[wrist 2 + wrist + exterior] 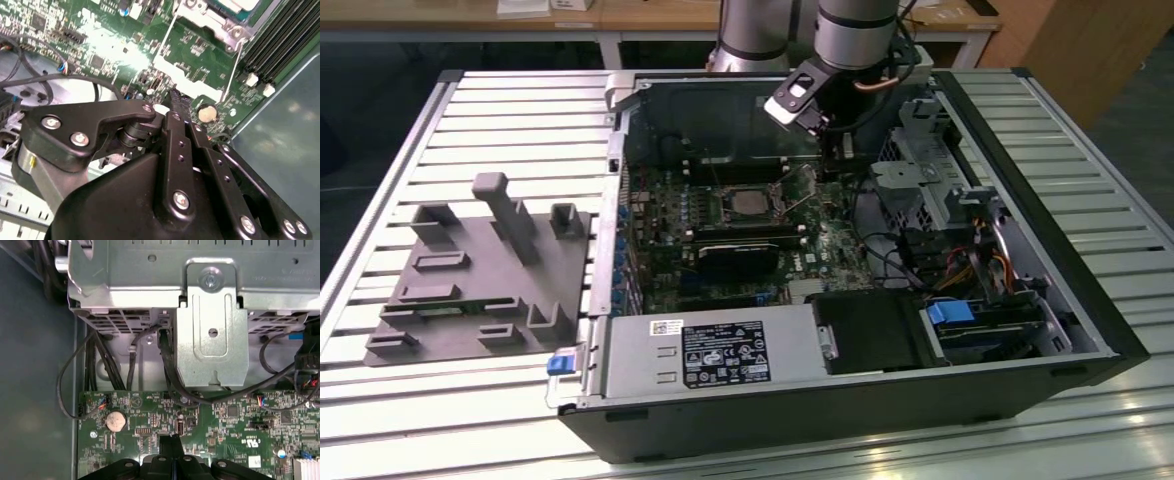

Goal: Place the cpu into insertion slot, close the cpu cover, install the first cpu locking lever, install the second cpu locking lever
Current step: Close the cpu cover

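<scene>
One of the four steps looks done, judging from where things lie. The cpu (750, 203) sits flat inside the insertion slot (720, 212), its silvery top facing up. The cpu cover (227, 31) still stands open as a thin metal frame, swung out from the slot toward the gripper.

Locking levers: two thin wire rods (231, 70) run along the sides of the insertion slot in the second wrist view. I cannot tell whether either is hooked under its catch, so I count both lever steps as open.

End effector (172, 442): fingers pressed together, with nothing visible between them. It hangs low over the green circuit board (225, 415), just beside the insertion slot on the exterior view's right, at the corner where the lever ends lie. Whether the tips touch a lever or the board I cannot make out.

A coin cell (115, 421) sits on the board near the insertion slot, beside the fingertips. The grey fixture plate (480, 270) rests on the slatted surface (494, 110), well apart from the insertion slot and outside the case.
</scene>
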Available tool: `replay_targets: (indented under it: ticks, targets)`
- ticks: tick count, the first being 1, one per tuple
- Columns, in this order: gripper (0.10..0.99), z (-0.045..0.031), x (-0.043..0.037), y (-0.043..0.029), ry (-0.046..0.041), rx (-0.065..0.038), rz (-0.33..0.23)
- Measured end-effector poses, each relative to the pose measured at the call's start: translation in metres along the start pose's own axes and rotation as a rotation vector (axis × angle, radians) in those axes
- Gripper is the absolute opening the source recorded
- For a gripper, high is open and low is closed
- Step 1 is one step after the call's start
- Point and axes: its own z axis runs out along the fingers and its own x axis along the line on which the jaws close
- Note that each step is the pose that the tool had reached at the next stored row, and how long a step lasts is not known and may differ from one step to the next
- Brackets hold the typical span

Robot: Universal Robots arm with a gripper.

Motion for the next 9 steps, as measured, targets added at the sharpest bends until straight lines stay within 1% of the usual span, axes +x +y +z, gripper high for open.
replay_targets:
  ticks: [3, 4, 6, 7, 9]
  targets:
    - [0.102, 0.0003, 0.0, 0.0007, -0.0012, 0.037, -0.001]
    - [0.102, 0.0004, 0.0, 0.0008, -0.0015, 0.047, -0.001]
    - [0.102, 0.0006, 0.0, 0.0008, -0.002, 0.064, -0.001]
    - [0.102, 0.0006, 0.0, 0.0008, -0.0021, 0.068, -0.001]
    - [0.102, 0.0006, 0.0, 0.0008, -0.0023, 0.069, -0.001]
